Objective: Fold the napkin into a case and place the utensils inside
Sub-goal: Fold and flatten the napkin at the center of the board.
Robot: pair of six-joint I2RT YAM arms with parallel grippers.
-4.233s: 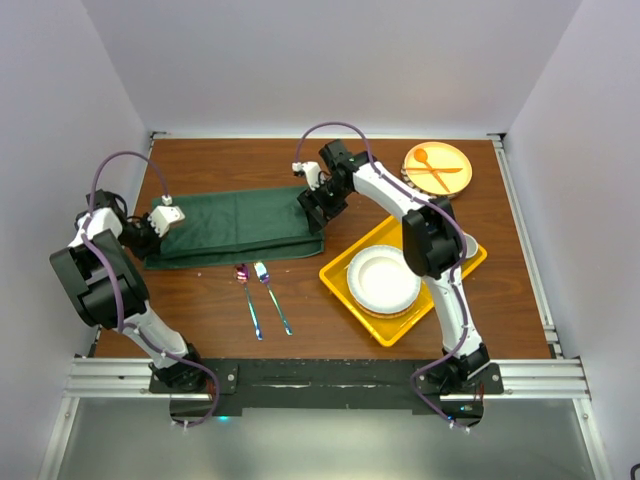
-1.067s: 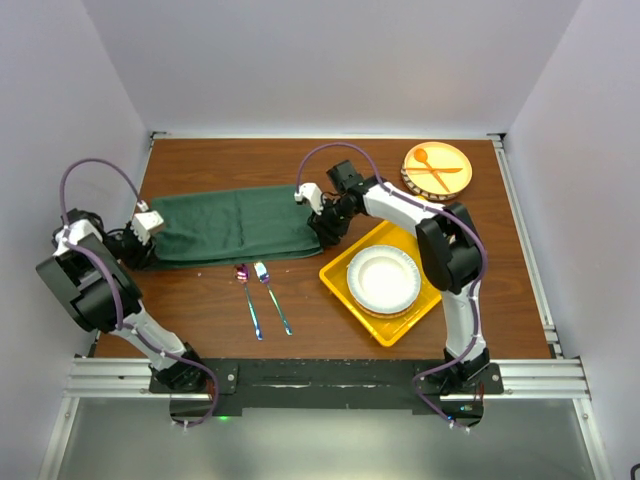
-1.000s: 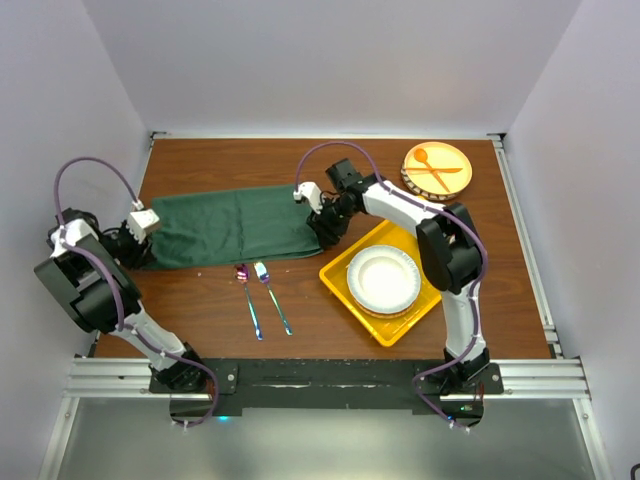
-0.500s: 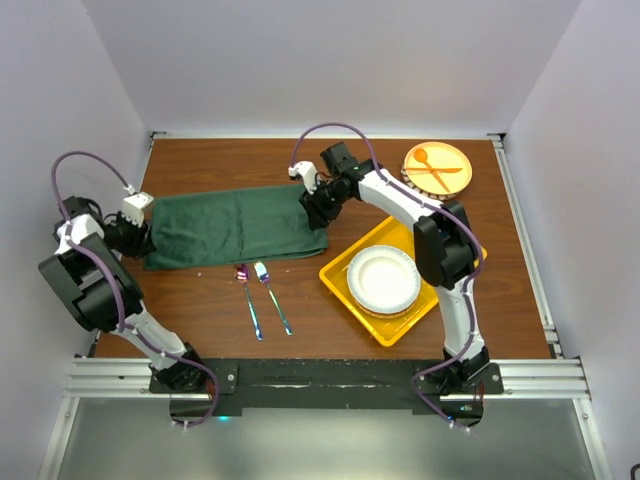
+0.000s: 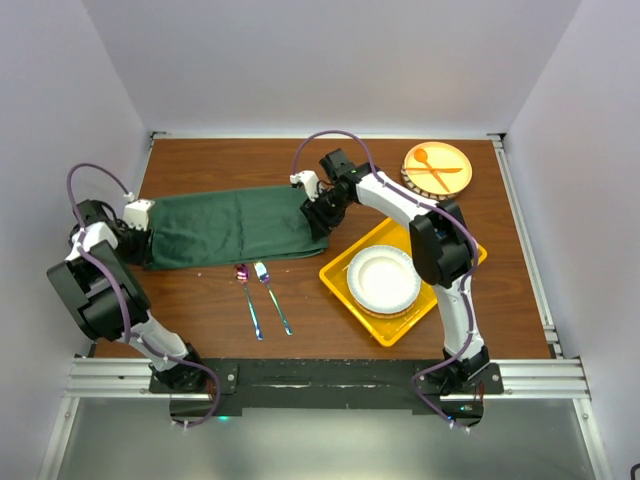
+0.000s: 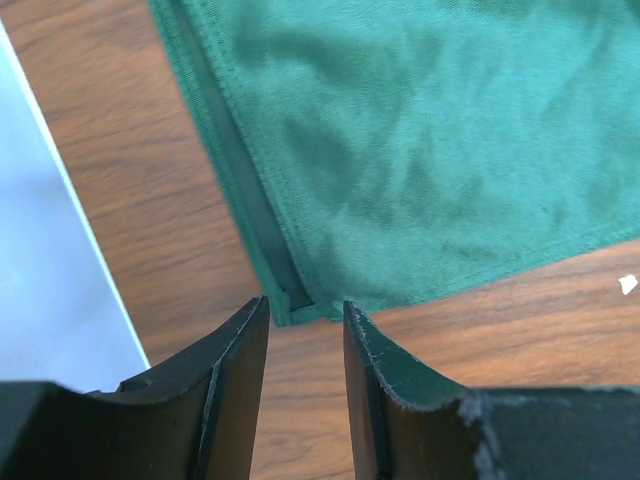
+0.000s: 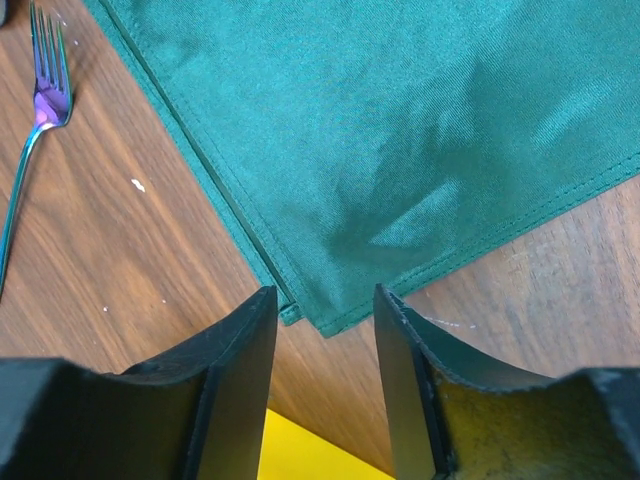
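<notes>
The dark green napkin lies folded in a wide flat band on the wooden table. My left gripper is open and empty, just off the napkin's near left corner. My right gripper is open and empty, just off the napkin's near right corner. In the left wrist view the left gripper holds nothing, and in the right wrist view the right gripper holds nothing. The iridescent spoon and fork lie side by side in front of the napkin. The fork's head also shows in the right wrist view.
A yellow tray with stacked white plates sits right of the napkin, close to my right gripper. An orange plate with an orange spoon and fork is at the back right. The left wall is close beside my left gripper.
The napkin's upper layer now lies flat along the near edge, so the band looks flatter. Both grippers have let go of its corners and drawn back slightly.
</notes>
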